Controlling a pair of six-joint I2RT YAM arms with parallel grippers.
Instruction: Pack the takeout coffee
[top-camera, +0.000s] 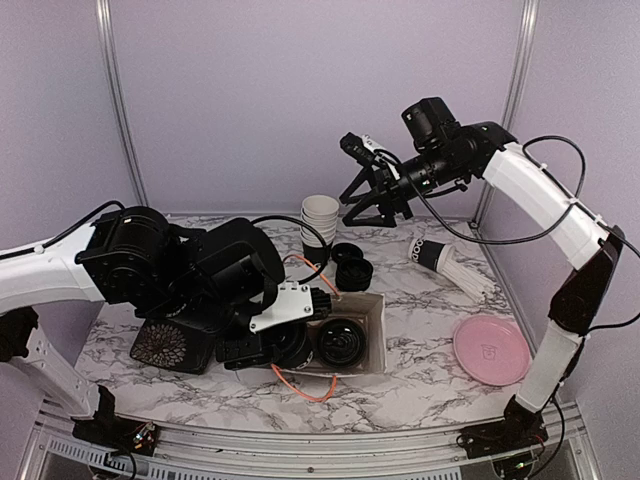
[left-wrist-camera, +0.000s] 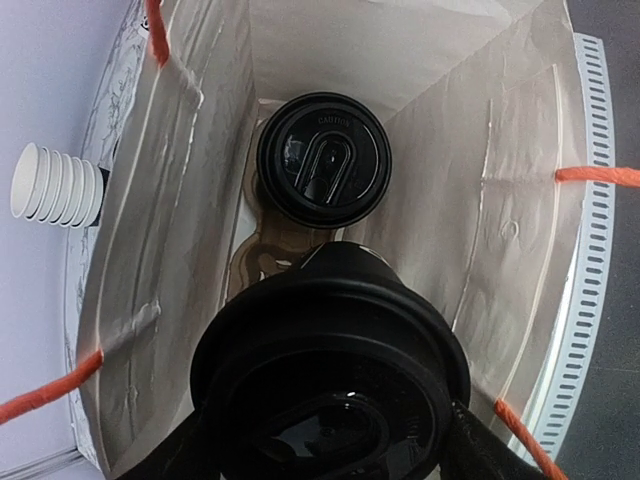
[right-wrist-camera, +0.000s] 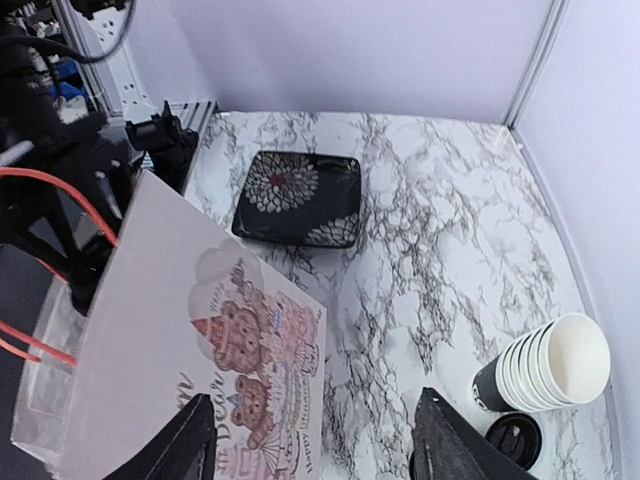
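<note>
A white paper bag (top-camera: 372, 318) with orange handles stands open at the table's middle. One lidded black coffee cup (left-wrist-camera: 323, 160) stands inside it at the far end and also shows in the top view (top-camera: 340, 341). My left gripper (left-wrist-camera: 330, 455) is shut on a second lidded coffee cup (left-wrist-camera: 330, 360) and holds it inside the bag's mouth, just left of the first. Loose black cup lids lie on the table behind the bag. My right gripper (top-camera: 366, 208) is open and empty, raised high above the back of the table; in its own view it (right-wrist-camera: 315, 450) looks down over the bag's printed side (right-wrist-camera: 200, 330).
A stack of white-lined cups (top-camera: 319, 222) stands behind the bag. A black cup of white straws (top-camera: 447, 261) lies at the back right. A pink plate (top-camera: 491, 350) sits at the right, a black patterned dish (top-camera: 168, 347) at the left. A brown cup holder lies on the bag's floor.
</note>
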